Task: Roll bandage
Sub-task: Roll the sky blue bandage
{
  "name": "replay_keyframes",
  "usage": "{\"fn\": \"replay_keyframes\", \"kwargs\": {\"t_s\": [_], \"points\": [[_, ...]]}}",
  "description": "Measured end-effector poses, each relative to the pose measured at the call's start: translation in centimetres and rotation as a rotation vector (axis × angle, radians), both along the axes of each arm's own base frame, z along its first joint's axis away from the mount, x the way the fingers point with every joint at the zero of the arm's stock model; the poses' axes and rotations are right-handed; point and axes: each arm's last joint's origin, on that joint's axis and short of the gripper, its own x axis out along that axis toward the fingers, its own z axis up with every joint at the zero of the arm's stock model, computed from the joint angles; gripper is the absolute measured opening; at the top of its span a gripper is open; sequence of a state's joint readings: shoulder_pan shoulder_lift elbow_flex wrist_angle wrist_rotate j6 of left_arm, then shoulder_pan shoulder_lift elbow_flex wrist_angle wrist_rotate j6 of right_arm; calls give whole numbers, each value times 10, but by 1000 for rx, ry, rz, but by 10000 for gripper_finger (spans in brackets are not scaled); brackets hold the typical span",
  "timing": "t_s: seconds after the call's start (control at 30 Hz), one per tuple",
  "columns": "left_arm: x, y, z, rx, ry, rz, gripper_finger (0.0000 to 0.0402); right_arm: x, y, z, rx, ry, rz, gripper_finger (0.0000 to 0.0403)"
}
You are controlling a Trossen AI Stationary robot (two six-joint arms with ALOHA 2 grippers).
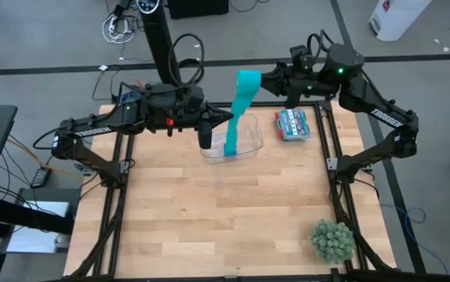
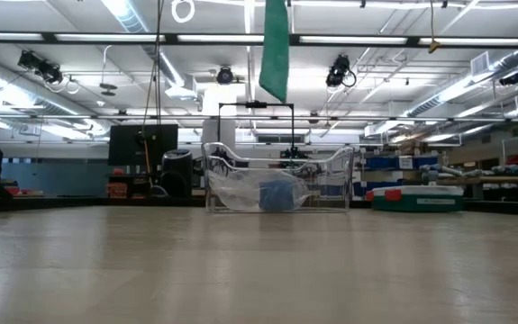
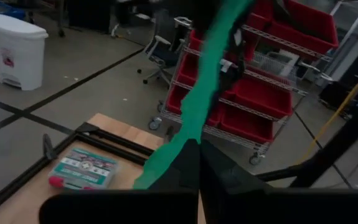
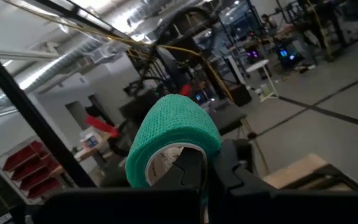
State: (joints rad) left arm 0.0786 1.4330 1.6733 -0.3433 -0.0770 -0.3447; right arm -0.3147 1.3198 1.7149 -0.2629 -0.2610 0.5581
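The right tool (image 1: 265,81) is raised above the far edge of the worktop (image 1: 225,211) with its fingers clamped on the rolled end of the teal bandage (image 1: 243,98); the right wrist view shows the coil (image 4: 173,140) gripped between those fingers. From the coil, the loose ribbon hangs down toward the clear plastic container (image 1: 232,142), and the left tool (image 1: 207,131) is held high above the worktop, its fingers pinched narrow on the ribbon's lower part (image 3: 185,134). A small packaged box (image 1: 293,124) lies on the worktop beside the container, and a green plant (image 1: 333,240) sits at the near right corner.
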Motion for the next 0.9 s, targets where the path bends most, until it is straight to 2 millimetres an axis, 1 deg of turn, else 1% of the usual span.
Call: {"fn": "replay_keyframes", "kwargs": {"t_s": [0.17, 0.33, 0.5, 0.9], "points": [[0, -7, 0, -4, 1, -23, 2, -5, -11, -3, -2, 36, -26, 0], [0, -7, -2, -35, 18, -20, 1, -7, -15, 1, 0, -2, 8, 0], [0, -7, -5, -59, 49, -8, 1, -7, -9, 8, 5, -72, 63, 0], [-1, -3, -5, -20, 45, 77, 1, -1, 14, 12, 68, -102, 194, 0]]}}
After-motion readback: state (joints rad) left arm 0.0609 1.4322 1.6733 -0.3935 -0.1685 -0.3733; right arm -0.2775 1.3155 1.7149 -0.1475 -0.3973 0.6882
